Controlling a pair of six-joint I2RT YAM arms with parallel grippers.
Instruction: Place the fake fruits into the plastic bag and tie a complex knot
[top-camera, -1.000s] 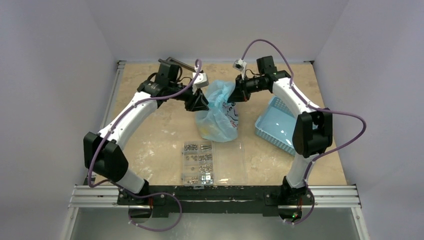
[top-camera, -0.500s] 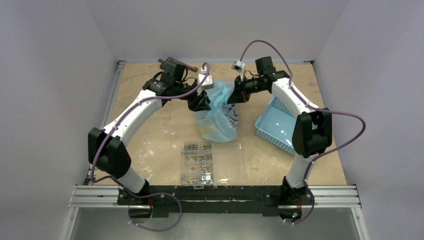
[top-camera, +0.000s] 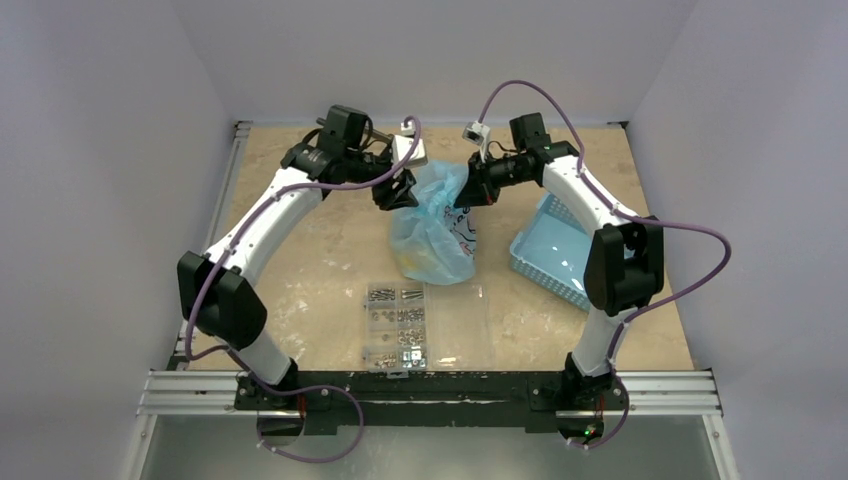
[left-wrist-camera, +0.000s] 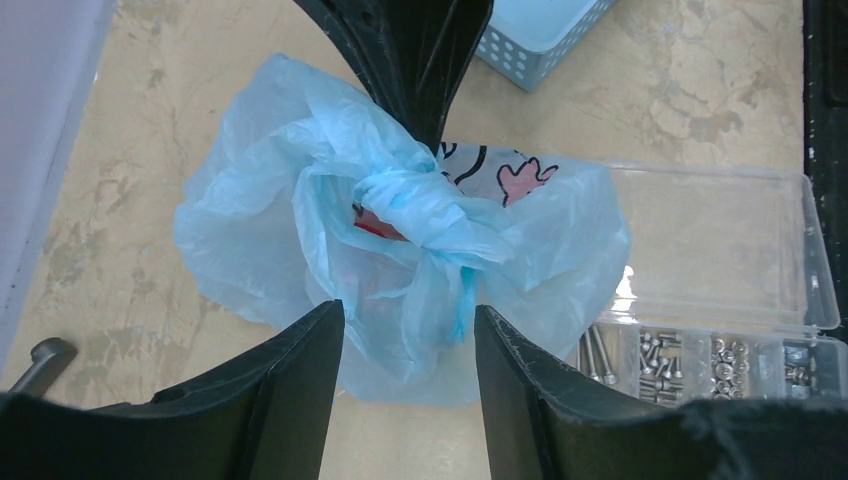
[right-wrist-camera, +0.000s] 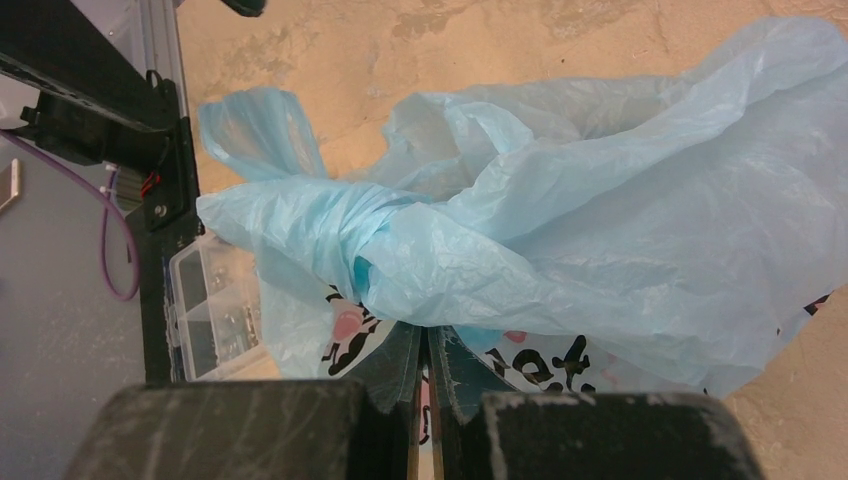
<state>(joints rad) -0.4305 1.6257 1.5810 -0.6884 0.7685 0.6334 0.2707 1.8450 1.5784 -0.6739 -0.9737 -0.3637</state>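
The light-blue plastic bag (top-camera: 435, 235) stands mid-table with its handles twisted into a knot (left-wrist-camera: 420, 205) on top. The knot also shows in the right wrist view (right-wrist-camera: 330, 235), with a loose end (right-wrist-camera: 255, 130) sticking out. A red fruit (left-wrist-camera: 375, 222) shows through the plastic below the knot; something yellow also shows through the bag's lower left part. My left gripper (top-camera: 398, 190) is open and empty, its fingers (left-wrist-camera: 300, 400) apart, just left of the knot. My right gripper (top-camera: 470, 190) is shut on bag plastic next to the knot (right-wrist-camera: 428, 350), and its closed tips (left-wrist-camera: 432, 135) show in the left wrist view.
A rigid blue slotted basket (top-camera: 553, 250) stands right of the bag. A clear compartment box of screws (top-camera: 400, 325) lies in front of it. A dark tool handle (left-wrist-camera: 40, 360) lies at the back left. Walls enclose the table on three sides.
My left arm has swung back and up, and its gripper has moved slightly away from the bag's left side. The right gripper and the bag have hardly moved.
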